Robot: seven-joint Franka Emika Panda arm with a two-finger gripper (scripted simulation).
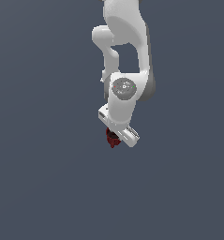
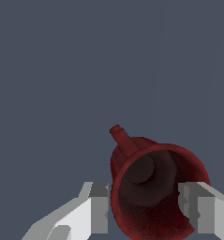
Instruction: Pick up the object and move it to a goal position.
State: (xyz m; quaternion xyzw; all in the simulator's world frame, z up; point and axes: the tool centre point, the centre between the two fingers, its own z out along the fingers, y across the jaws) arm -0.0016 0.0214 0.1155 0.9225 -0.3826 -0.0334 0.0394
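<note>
1. Below the white arm (image 1: 125, 61), in the exterior view, the object (image 1: 112, 138) shows as a small dark red shape tucked under the gripper (image 1: 119, 135), partly hidden by the gripper's body.
2. Seen from the wrist view, the object (image 2: 155, 187) is a dark red cup with a wide round rim, a dark hollow and a short nub (image 2: 122, 138) sticking out from its far side.
3. The gripper (image 2: 146, 206) has one finger (image 2: 98, 206) on each side of the cup. The jaws stand apart, one finger touching or just beside the outer wall, the other overlapping the rim. Whether they press firmly or only bracket the cup, I cannot tell; it does not yet look like a grasp on the cup, but this is a judgement.
4. No floor edge, shadow or goal marker appears in either view, so I cannot tell whether the cup rests on a surface or hangs in the air.
5. Handling, as a judgement: the cup looks rigid and light, being much smaller than the gripper. Its round wall may let it roll or twist between flat pads, and the smooth surface could slip.
6. The best hold seems to be across the wall just below the rim, fingers on opposite sides. The nub looks too thin to pinch securely.
</note>
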